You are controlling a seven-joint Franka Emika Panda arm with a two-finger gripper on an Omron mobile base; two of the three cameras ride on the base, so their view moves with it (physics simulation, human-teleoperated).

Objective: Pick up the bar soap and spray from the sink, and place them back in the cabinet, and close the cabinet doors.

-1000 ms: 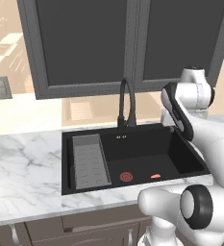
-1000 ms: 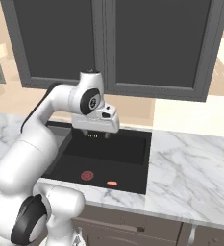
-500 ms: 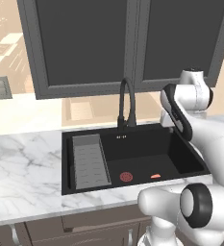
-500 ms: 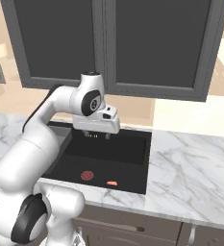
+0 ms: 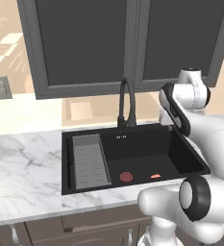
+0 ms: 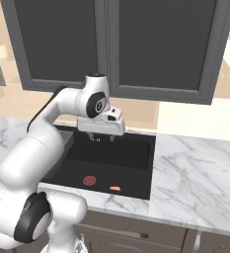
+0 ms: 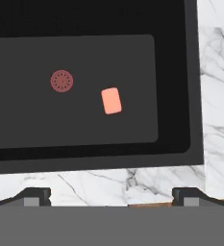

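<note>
The sink [image 5: 132, 156] is a black basin set in a marble counter [image 5: 22, 168], with a grey tray [image 5: 89, 161] at its left side and a black faucet [image 5: 125, 105] behind it. The bar soap [image 7: 111, 101] lies flat on the basin floor, just beside the round red drain [image 7: 61, 81] and apart from it; no part of the task appears complete, since the soap is not yet lifted. The gripper [image 6: 101, 138] hangs above the basin with its jaws spread wide and nothing between them. The cupboard [image 5: 128, 43] above the sink has grey frames and flat dark panes and stands closed; it matches the cabinet the task names. No spray bottle can be made out in the basin; the arm covers part of the basin in the right base view.
</note>
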